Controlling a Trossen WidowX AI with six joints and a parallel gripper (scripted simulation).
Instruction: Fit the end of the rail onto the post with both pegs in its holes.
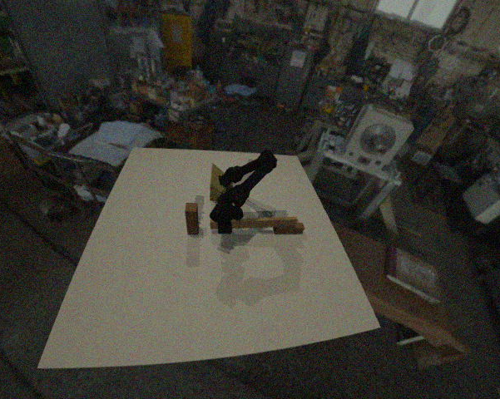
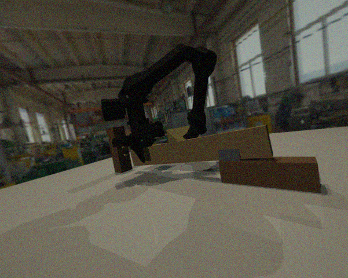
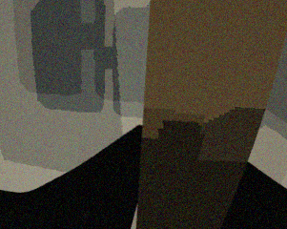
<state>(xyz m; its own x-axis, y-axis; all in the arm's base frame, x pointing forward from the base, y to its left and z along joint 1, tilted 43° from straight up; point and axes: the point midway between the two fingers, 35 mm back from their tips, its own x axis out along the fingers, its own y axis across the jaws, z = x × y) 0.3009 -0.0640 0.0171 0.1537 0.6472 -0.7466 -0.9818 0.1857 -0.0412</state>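
Observation:
The long wooden rail slopes gently, far end higher. That end rests at the grey bracket on the low footboard block. The near end is low and looks slightly off the table. My gripper is shut on the rail near its near end, one finger on each side. The wooden post stands upright beyond the near end, with a gap between them in the top view. The pegs are tiny and mostly hidden; the rail's holes are not visible.
A yellowish upright panel stands behind the rail, beside the arm's base. The arm arches over from behind the rail. Its shadows fall across the pale table.

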